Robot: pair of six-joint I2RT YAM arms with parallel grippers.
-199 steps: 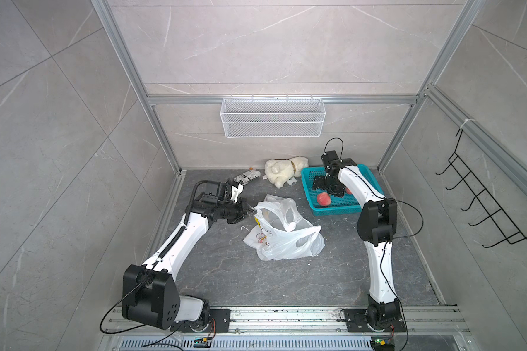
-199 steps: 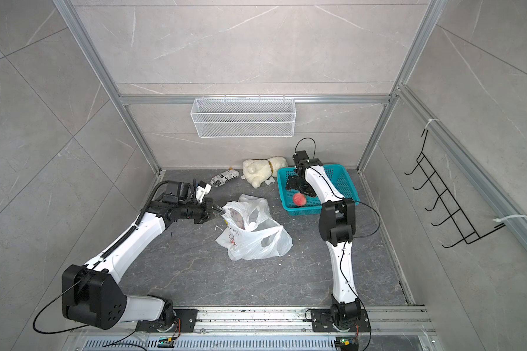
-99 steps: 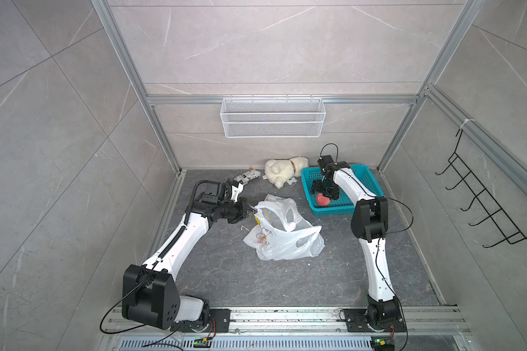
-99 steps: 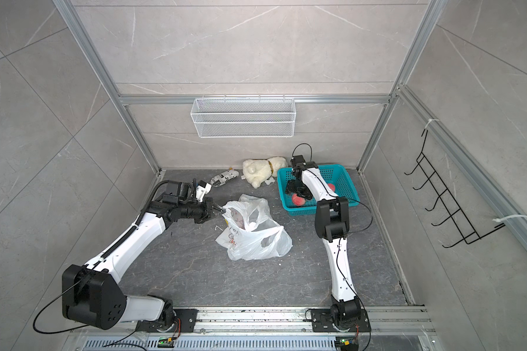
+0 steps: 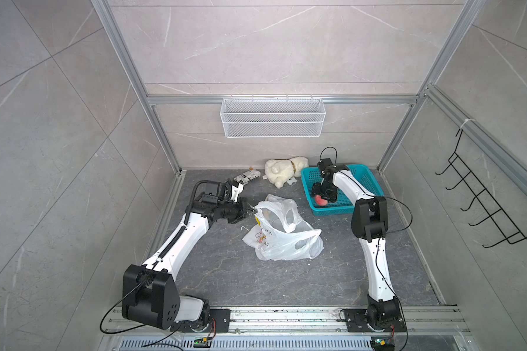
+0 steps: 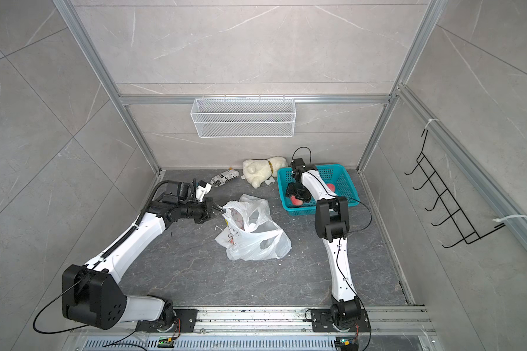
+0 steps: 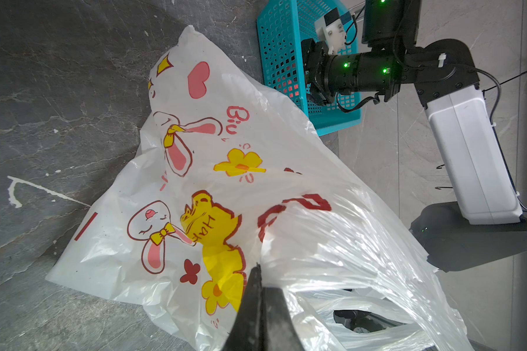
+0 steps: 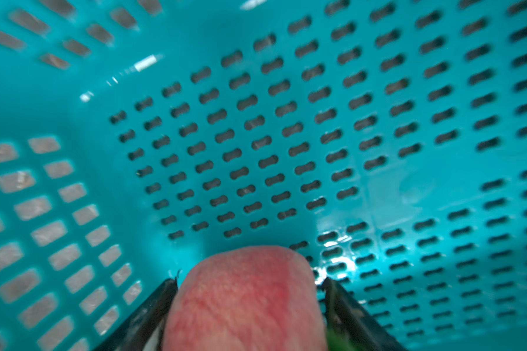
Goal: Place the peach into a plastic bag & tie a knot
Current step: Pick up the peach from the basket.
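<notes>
right wrist view: peach point(image 8: 244, 297) sits dead between right jaws, low in teal basket point(image 8: 73, 197) — jaws wide, one on each flank; whether they press yet, cannot tell. round fruit, no long axis to mind. right arm alone is near it. left jaws pinched tight on rim of plastic bag point(image 7: 225, 182), holding mouth up. in top view bag lies on counter point(image 5: 256, 288), near basket, to robot's left of it — carry goes that way. hidden: peach underside, bag interior.
</notes>
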